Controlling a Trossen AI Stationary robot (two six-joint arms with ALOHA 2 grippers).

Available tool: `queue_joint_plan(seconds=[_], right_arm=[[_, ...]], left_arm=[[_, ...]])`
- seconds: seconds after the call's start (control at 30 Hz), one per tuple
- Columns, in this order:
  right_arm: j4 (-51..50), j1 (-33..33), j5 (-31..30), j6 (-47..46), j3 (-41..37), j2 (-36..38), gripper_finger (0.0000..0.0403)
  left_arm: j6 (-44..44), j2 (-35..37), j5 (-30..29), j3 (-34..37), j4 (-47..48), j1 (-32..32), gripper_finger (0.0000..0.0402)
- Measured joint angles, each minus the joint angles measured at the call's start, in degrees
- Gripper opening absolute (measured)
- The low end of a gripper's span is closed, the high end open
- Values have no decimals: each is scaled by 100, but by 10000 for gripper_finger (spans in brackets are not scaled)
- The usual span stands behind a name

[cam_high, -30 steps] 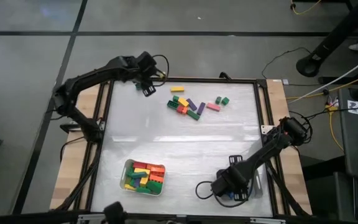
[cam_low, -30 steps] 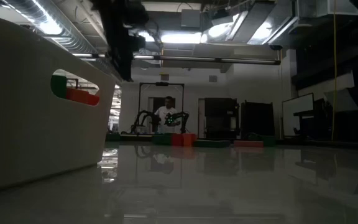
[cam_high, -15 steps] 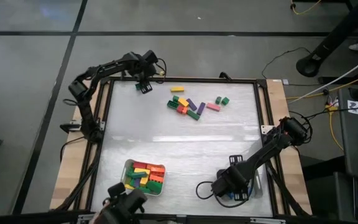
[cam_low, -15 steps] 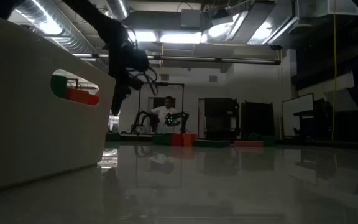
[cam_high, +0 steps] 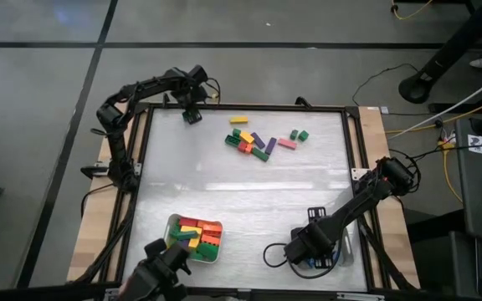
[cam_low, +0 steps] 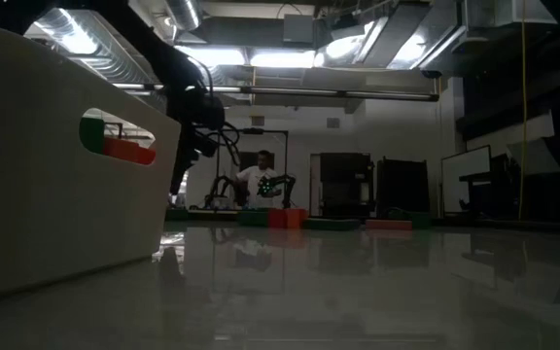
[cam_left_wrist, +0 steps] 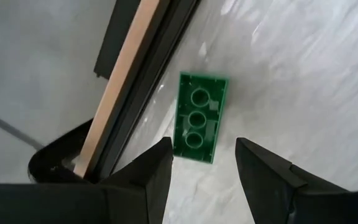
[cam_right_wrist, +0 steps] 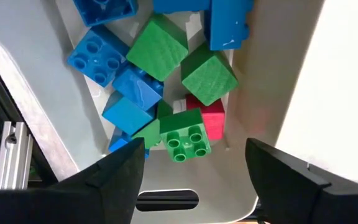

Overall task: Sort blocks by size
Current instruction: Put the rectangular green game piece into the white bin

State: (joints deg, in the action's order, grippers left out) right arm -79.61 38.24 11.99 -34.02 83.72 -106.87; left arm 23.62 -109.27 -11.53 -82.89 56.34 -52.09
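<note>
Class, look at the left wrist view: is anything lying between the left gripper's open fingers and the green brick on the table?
Nothing visible. The left gripper hovers open over the green brick, which lies alone beside the table's edge rail.

The left arm is drawn back toward the far left table corner. The left gripper (cam_high: 192, 115) is now positioned above a green block (cam_left_wrist: 199, 116) beside the table frame (cam_left_wrist: 143, 81).

White table (cam_high: 249, 201) bearing loose blocks (cam_high: 253, 142), apparently two trays (cam_high: 172, 224).

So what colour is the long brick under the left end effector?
Green, clearest in the left wrist view.
</note>
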Motion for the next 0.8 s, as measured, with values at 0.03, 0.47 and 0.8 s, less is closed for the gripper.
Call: queue_joint_plan(seconds=[0.03,0.47,0.8], right_arm=[[0,0,0,0,0,0,276],[4,0,-57,-20,-2,0,276],[2,-92,-99,-9,-2,0,276]], left_arm=[[47,1,85,0,-54,-31,164],[215,-449,601,0,-670,-161,164],[328,-544,449,-9,-897,-154,164]])
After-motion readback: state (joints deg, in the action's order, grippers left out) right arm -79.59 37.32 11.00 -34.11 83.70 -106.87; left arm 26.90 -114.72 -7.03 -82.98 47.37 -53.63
